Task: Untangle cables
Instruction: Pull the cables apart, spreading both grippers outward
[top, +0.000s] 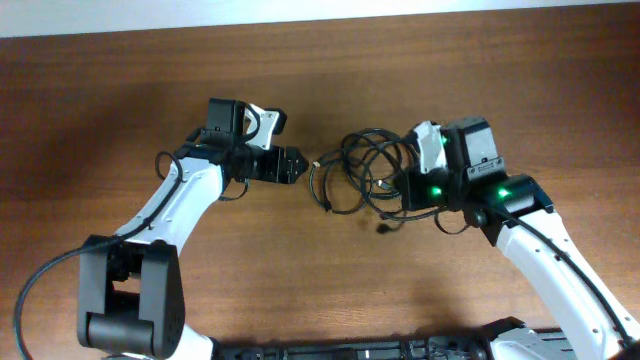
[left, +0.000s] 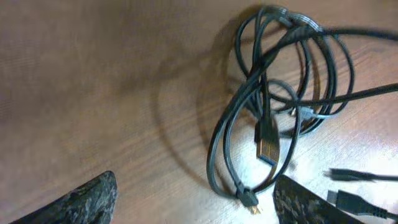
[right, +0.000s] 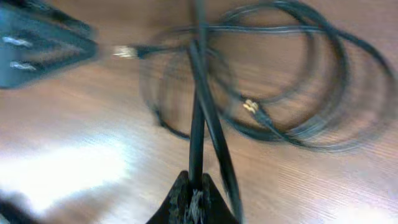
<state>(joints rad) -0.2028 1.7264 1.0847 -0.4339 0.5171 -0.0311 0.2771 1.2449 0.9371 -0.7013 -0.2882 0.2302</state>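
The cables (top: 360, 170) lie on the table (top: 120, 100) between left gripper (top: 298, 165) and right gripper (right: 196, 190).

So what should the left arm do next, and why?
Probably ease forward and close the open left jaws on the small plug just ahead. The right jaws are shut on a strand of the cables, so a second hold could pull loops apart.

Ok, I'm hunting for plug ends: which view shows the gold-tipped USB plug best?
Left wrist: the gold-tipped plug lies sharp and close among the cables. Right wrist is blurred, showing only small glints; overhead, the tangle is too small to pick it out.
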